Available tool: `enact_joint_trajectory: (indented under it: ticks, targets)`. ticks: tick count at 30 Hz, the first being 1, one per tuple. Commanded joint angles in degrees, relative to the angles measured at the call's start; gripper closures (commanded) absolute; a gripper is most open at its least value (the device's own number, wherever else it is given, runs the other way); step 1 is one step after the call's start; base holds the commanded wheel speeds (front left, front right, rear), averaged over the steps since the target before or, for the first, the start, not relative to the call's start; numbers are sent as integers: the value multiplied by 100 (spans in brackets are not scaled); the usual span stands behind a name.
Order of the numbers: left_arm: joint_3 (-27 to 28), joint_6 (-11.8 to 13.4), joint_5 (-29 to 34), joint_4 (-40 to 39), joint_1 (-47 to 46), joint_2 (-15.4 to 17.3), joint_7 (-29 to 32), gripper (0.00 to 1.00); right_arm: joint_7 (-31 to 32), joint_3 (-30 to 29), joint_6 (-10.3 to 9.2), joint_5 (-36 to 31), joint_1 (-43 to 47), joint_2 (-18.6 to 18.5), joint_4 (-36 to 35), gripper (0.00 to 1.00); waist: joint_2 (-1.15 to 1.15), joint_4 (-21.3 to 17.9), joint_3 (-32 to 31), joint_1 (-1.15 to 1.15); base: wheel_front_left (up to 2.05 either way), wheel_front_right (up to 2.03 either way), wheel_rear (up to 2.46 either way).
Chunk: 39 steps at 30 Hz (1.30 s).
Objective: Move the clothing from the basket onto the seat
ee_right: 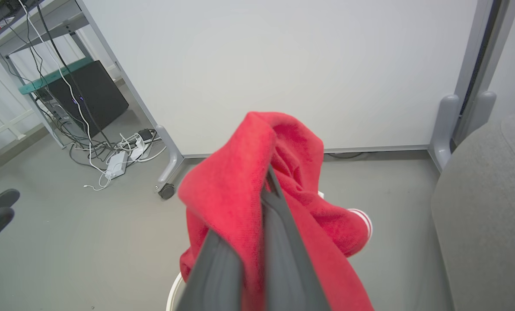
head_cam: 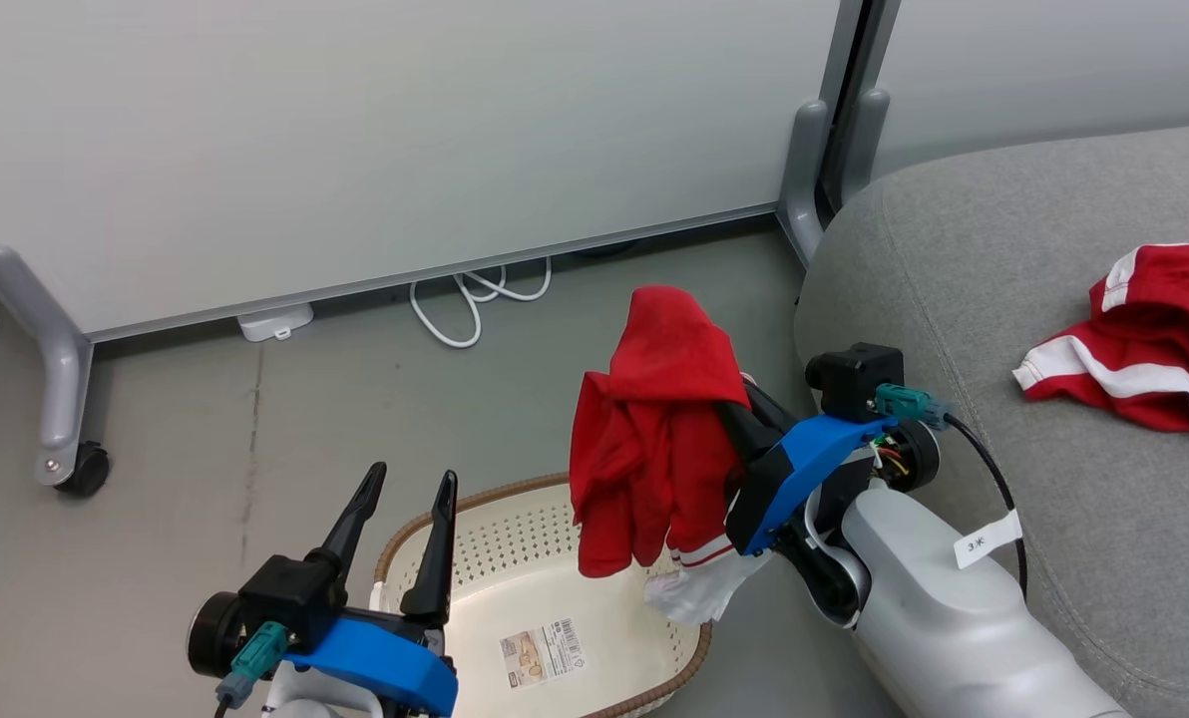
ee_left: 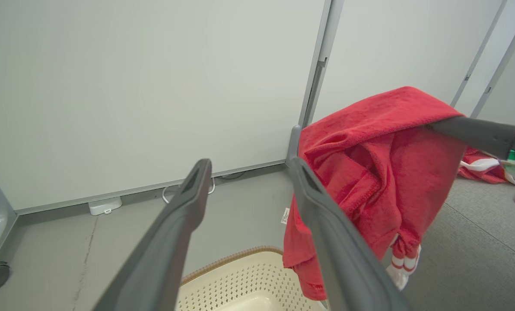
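While the bright red soft-fabric garment (head_cam: 654, 429) hangs pinched in the right gripper (ee_right: 268, 194) above the oval cream perforated plastic basket (head_cam: 515, 538), the light grey upholstered seat (head_cam: 1003, 249) lies just rightward, nearest that arm; left gripper (head_cam: 411, 477): spread, empty.

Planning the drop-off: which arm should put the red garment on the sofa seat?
Right. The right gripper is shut on the garment, beside the seat; the left gripper is open, empty, by the basket.
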Motion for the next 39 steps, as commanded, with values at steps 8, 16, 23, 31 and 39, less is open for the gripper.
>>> enact_joint_trajectory:
  ticks: [8,16,23,31,39]
  targets:
    - [187,-35,121,-62,79,-96,-17,0,-35,-244,2,-177,87,-16,-194,100,0,-363,37,0,0,0,0]
    - [146,-39,72,-149,77,-31,-17,0,-36,-429,1,-333,152,-39,-395,100,0,-1085,64,0,0,0,0]
    - [127,-40,50,-193,134,13,-17,0,-35,-558,1,-351,269,-65,-535,100,0,-1783,66,0,0,0,0]
    - [151,-40,79,-178,92,9,-17,0,-36,-659,1,-616,405,-136,-519,100,0,-2469,116,0,0,0,0]
    - [56,-40,73,-151,-4,71,-17,0,-36,-882,2,-689,510,-120,-590,100,0,-2680,224,0,0,0,0]
